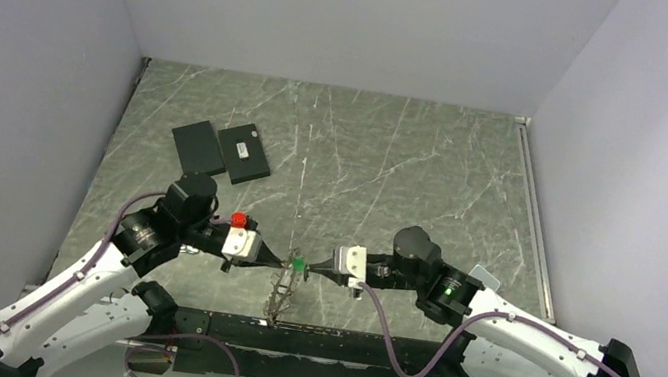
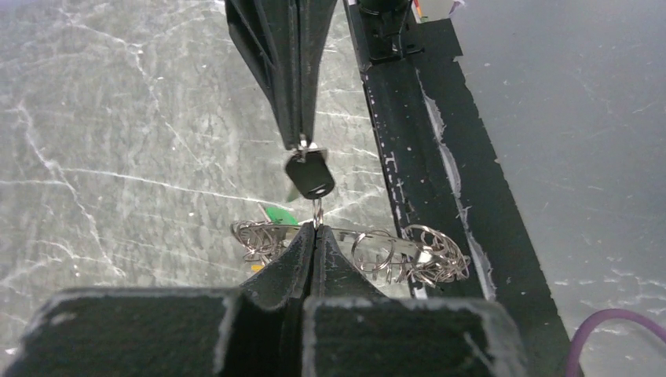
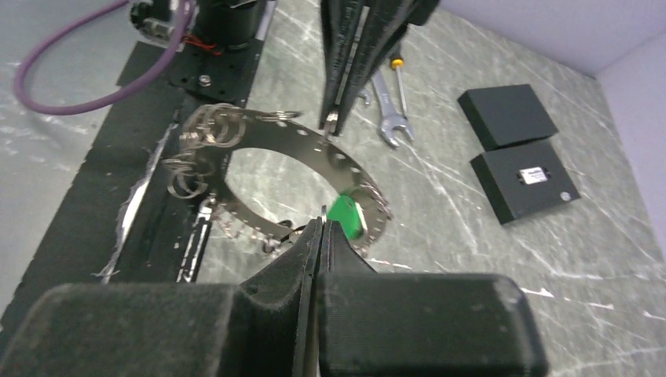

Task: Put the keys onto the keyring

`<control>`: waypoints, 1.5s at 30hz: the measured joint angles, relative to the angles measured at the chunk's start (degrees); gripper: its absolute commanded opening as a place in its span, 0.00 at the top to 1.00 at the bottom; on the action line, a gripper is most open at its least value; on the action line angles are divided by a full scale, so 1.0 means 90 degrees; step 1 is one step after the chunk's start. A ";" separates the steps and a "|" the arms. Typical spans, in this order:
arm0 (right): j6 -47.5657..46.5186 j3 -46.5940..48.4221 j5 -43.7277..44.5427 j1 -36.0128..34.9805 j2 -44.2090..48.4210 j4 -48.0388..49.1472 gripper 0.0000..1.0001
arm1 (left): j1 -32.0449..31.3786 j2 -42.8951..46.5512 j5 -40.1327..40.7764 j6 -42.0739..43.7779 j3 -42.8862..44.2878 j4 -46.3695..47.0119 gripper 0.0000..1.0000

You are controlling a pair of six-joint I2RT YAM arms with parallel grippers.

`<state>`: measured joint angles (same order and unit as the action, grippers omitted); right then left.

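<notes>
Tip to tip over the grey, white-veined tabletop: the right end effector is clenched on the silver blade of a small key, its glossy black head turned toward the left end effector. That one is clamped on a thin wire loop of the keyring, seemingly to steady it for threading. The keyring, a perforated steel band crowded with rings and bearing a green tag, trails between the arms near the tabletop's near edge.
</notes>
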<state>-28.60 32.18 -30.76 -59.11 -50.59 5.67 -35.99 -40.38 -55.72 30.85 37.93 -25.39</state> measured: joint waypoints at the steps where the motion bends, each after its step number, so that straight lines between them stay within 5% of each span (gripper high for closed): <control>1: -0.0017 0.0019 -0.0087 -0.0012 -0.0027 -0.0053 1.00 | 0.0000 -0.0012 0.0002 0.0175 -0.0005 -0.0029 1.00; 19: -0.0685 0.0597 -0.0406 -0.0413 -0.0534 -0.1202 1.00 | -0.0223 -0.0775 -0.0270 0.3628 0.0017 -0.0971 1.00; 45: -0.1039 0.0823 -0.0056 -0.0695 -0.0920 -0.1392 1.00 | -0.0262 -0.1209 -0.1044 0.3524 0.0015 -0.0760 1.00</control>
<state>-37.95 39.59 -31.27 -65.36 -58.87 -6.85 -38.35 -51.27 -65.12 62.57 38.06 -32.23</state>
